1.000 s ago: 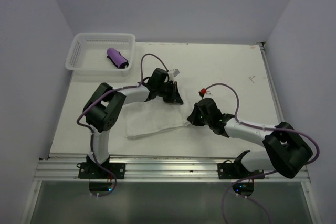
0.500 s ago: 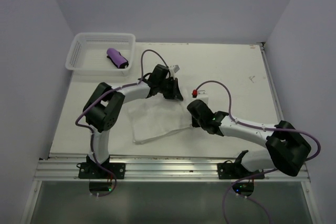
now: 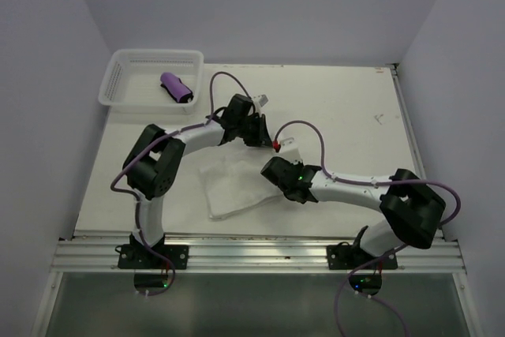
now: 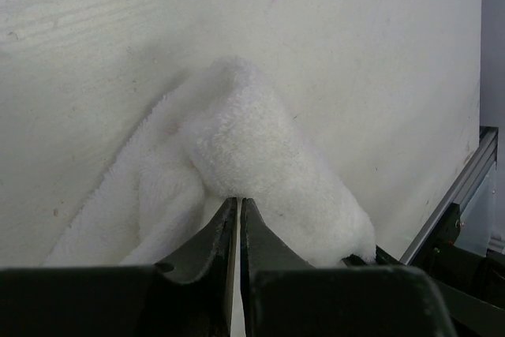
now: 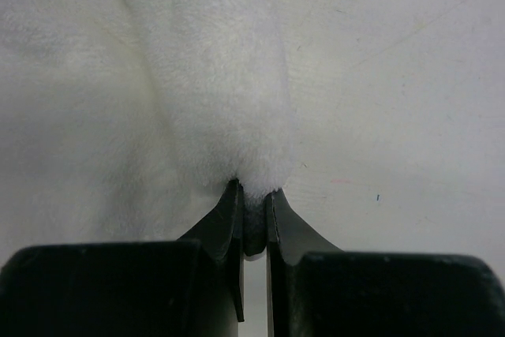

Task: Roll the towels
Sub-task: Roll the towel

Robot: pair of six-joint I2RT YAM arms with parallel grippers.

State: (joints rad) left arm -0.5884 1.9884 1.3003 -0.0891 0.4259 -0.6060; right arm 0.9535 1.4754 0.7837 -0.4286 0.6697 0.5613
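Note:
The large fluffy white towel (image 3: pixel 230 185) lies on the table in front of the left arm, partly folded over itself. My left gripper (image 3: pixel 260 138) is shut on its far corner; in the left wrist view the jaws (image 4: pixel 238 200) pinch a raised hump of white towel (image 4: pixel 252 136). My right gripper (image 3: pixel 273 170) is shut on the towel's right edge; in the right wrist view the jaws (image 5: pixel 252 193) clamp a fold of the towel (image 5: pixel 205 76). The small purple towel (image 3: pixel 177 87) lies rolled up in the basket.
The white mesh basket (image 3: pixel 107 89) stands at the table's far left corner. Purple cables loop over both arms. The table's metal front rail (image 3: pixel 260 254) runs along the near edge. Grey walls close in the left and right sides.
My right gripper has turned and shifted only slightly, still holding the towel's right edge. The towel now looks narrower. My left gripper has shifted slightly away from the rail.

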